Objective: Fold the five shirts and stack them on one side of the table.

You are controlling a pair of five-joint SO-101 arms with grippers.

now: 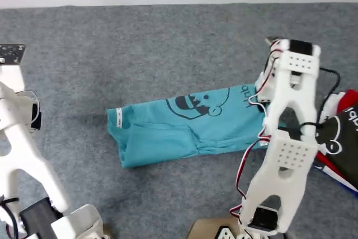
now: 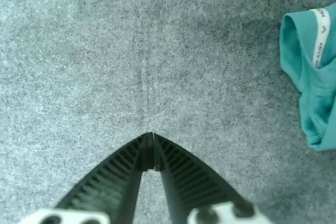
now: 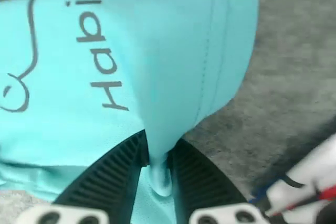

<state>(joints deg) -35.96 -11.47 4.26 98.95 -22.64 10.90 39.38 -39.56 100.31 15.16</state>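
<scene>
A teal shirt (image 1: 184, 127) with a dark printed figure lies folded lengthwise across the middle of the grey felt table (image 1: 168, 43). My right gripper (image 3: 156, 169) is shut on the teal shirt's (image 3: 131, 66) hem end, and the pinched cloth rises in a fold between the fingers. In the high view that arm (image 1: 285, 138) stands over the shirt's right end. My left gripper (image 2: 152, 153) is shut with nothing in it, well above bare felt, apart from the shirt's collar end (image 2: 312, 72).
A pile of other shirts (image 1: 341, 138), black, red and white, lies at the table's right edge behind the right arm. The left arm's white body (image 1: 22, 155) stands at the left edge. A brown board (image 1: 207, 229) shows at the front.
</scene>
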